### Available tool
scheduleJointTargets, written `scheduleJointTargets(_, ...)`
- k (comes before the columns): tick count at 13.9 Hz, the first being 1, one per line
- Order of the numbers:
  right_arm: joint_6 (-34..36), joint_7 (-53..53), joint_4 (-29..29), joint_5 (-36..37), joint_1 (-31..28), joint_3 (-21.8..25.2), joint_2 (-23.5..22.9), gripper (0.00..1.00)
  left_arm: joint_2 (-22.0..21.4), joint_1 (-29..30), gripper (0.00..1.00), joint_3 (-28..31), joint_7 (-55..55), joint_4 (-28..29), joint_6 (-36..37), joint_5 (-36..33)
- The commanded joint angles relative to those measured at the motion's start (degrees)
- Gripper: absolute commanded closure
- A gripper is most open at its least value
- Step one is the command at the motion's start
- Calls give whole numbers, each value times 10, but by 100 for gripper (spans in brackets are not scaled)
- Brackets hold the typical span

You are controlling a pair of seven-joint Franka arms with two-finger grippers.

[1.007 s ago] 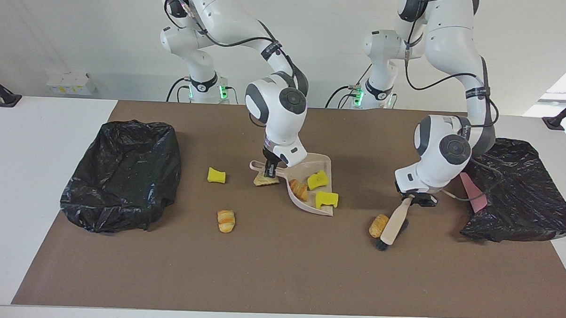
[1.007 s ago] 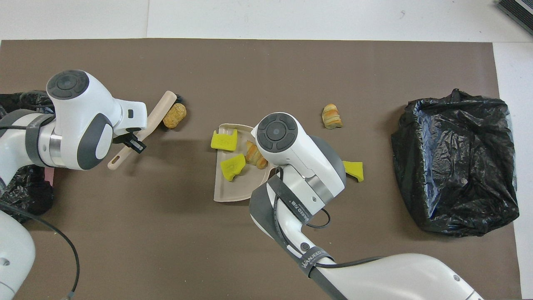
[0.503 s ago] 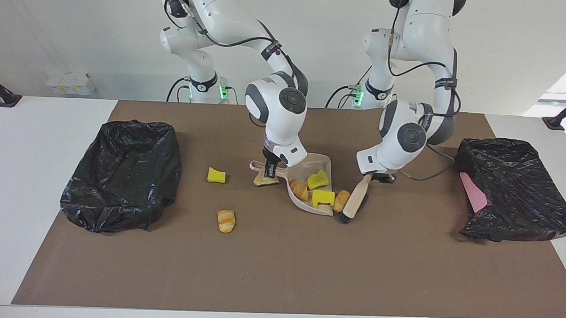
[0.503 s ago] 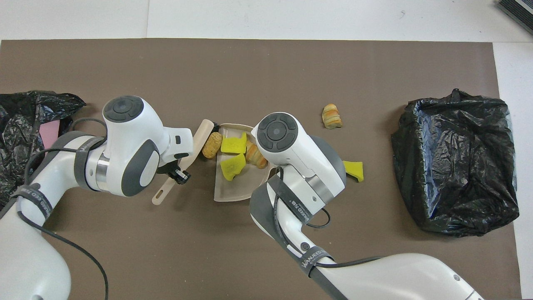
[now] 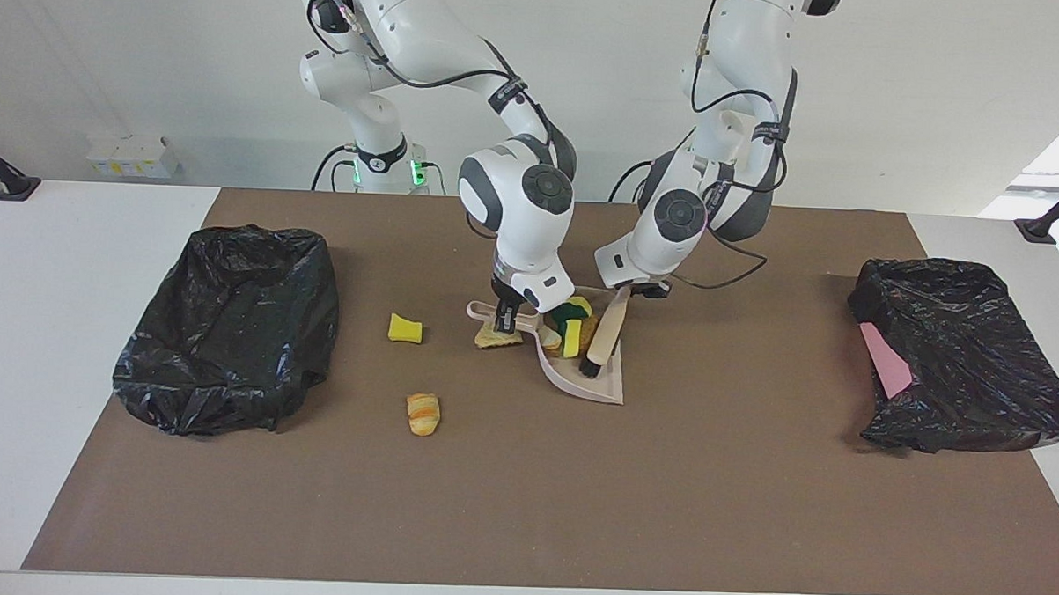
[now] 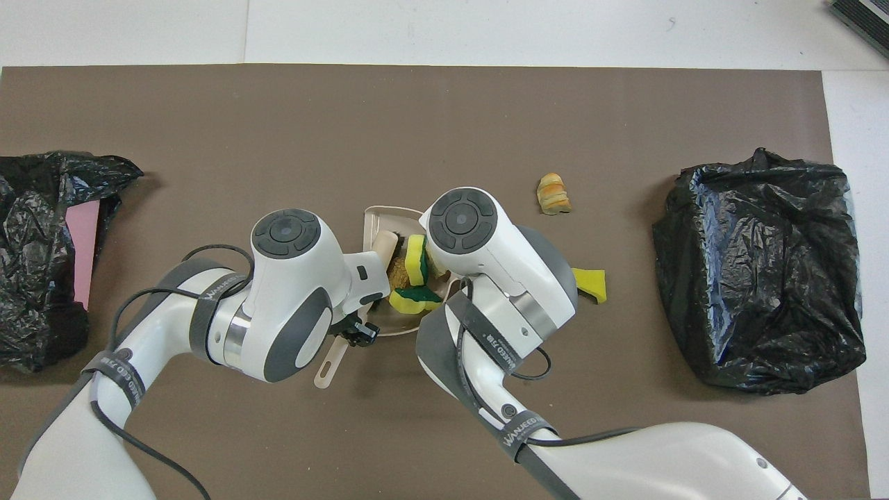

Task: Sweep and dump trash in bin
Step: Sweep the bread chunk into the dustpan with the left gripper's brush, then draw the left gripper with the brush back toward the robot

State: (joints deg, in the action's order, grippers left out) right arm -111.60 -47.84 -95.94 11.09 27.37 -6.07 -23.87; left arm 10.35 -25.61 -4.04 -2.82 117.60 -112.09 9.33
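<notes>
**Brush in the dustpan, scraps piled against its back wall**

At the middle of the brown mat (image 5: 522, 509), the right gripper (image 5: 505, 319) is clamped on the handle of the beige dustpan (image 5: 592, 388), whose flat mouth opens toward the left arm's end of the table. The pan rests on the mat, about midway between the two short edges and somewhat toward the robots' long edge.

The left gripper (image 5: 642, 290) is closed around the handle of the brush (image 5: 605, 335). It hangs over the pan's robot-side rim, and the brush slants down from it so that the dark bristle head sits inside the pan.

The trash is in three places. A heap (image 5: 571, 327) of yellow sponge chunks and tan bread-like lumps is crowded in the pan between the brush and the back wall; one sponge shows a dark green face. How many pieces are in the heap cannot be told, since the right wrist covers part of it. A flat tan lump (image 5: 495, 336) lies on the mat touching the pan's handle, under the right gripper. Two more scraps lie loose on the mat toward the right arm's end: a yellow sponge (image 5: 404, 327) near the handle, and an orange-striped bread lump (image 5: 422, 413) farther from the robots.

A black bag (image 5: 229, 327) sits at the right arm's end of the mat. A second black bag (image 5: 968, 357) sits at the left arm's end, with a pink flat piece (image 5: 885, 360) lying in it.
</notes>
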Motion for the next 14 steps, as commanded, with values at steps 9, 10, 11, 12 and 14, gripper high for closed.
scheduleJointTargets(9,-12,-10,-18,13,-4,-4,11,100,-65,70,100,10,220,29,73,13)
scheduleJointTargets(10,-12,-10,-18,13,-4,-4,11,100,-72,64,100,10,223,37,83,13)
scheduleJointTargets(11,-12,-9,-18,13,-5,-4,11,100,-87,54,100,9,231,59,81,13)
scheduleJointTargets(12,-11,-10,-18,13,-5,-4,11,100,-103,36,100,9,239,89,71,13)
scheduleJointTargets(14,-10,-9,-18,13,-5,-4,11,100,-143,15,100,8,245,159,30,13)
